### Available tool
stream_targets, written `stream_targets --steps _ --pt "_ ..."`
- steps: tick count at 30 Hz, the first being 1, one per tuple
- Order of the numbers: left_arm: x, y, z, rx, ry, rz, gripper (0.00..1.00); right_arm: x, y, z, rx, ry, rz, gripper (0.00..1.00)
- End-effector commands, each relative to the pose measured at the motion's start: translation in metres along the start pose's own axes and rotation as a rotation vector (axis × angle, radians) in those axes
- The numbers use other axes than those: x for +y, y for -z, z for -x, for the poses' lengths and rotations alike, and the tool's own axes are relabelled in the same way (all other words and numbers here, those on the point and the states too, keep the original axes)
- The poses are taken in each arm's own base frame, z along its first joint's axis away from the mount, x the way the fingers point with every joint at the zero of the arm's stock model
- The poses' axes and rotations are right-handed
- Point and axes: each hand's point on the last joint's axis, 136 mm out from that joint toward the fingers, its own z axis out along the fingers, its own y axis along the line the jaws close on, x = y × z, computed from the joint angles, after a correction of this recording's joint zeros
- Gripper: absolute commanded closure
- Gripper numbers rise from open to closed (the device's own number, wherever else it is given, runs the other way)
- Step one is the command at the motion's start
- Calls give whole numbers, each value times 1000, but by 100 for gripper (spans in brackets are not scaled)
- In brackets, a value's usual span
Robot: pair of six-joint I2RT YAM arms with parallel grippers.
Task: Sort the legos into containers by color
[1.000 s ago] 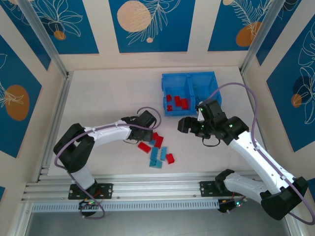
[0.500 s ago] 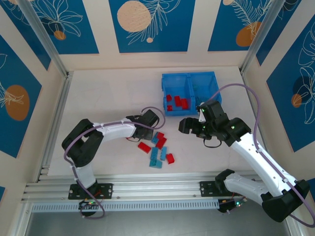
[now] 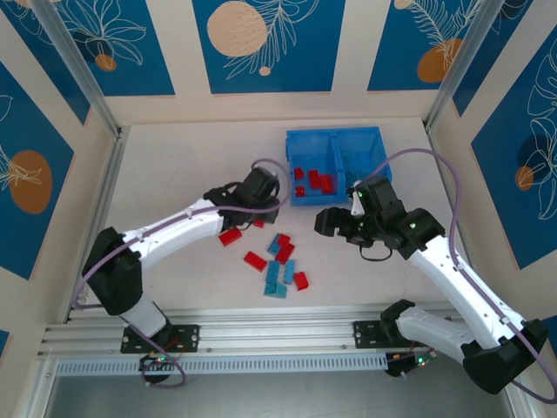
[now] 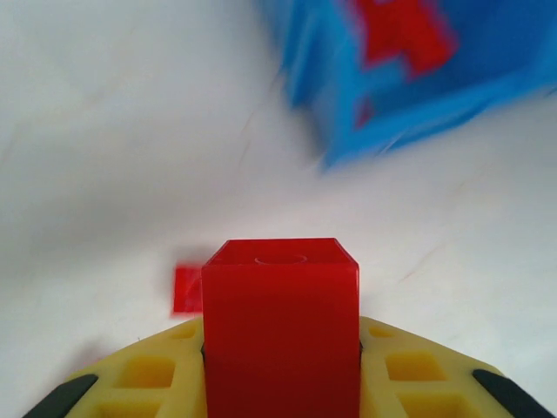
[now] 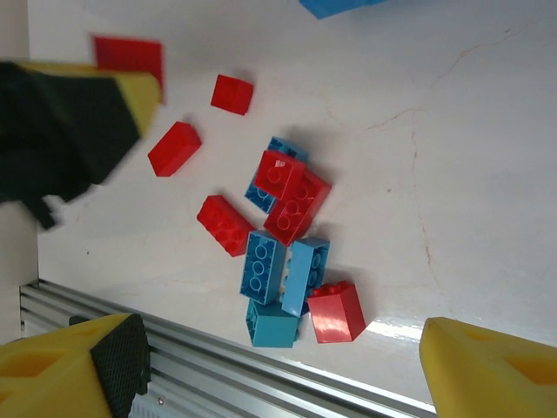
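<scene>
Lifting clear of the pile (image 3: 280,261), left gripper (image 4: 280,376) now pinches a red lego (image 4: 280,318) and has swung toward the bin (image 3: 335,137), probably for its red-stocked left compartment (image 3: 306,193); right gripper (image 3: 325,222) hovers spread, empty.

The light is bright, even and diffuse, falling from overhead. In the top view the white worktop (image 3: 174,165) is well short of overexposed. The arms throw only faint, soft-edged shadows on it, and everything there is sharp. In the left wrist view the bin (image 4: 348,131) by the worktop's far edge is smeared with streaky blur, while the red lego (image 4: 280,331) in the left jaws is crisp and heavily saturated. In the right wrist view the loose legos (image 5: 283,235) near the worktop's near edge are in focus. They cast small soft shadows, and a pale sheen lies on the worktop beside them. The left jaws are blurred there, and the close yellow pads (image 5: 487,366) look soft.
</scene>
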Motion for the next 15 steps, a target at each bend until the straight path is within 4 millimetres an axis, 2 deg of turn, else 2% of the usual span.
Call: stream_targets --steps 1,4,9,13,15 --pt "-32 2 30 -41 -51 -73 76 3 22 17 -115 -29 7 16" --pt "-45 -21 65 -116 -82 -51 77 -3 29 17 -150 -59 4 16" --pt "-68 -78 113 -143 -91 -80 78 -11 35 10 -161 -88 6 16" --pt "-71 -122 142 -151 -80 -45 75 -16 44 5 -175 -99 2 16" --pt "-69 -136 155 -172 -53 -30 71 -17 48 4 -189 -100 8 16"
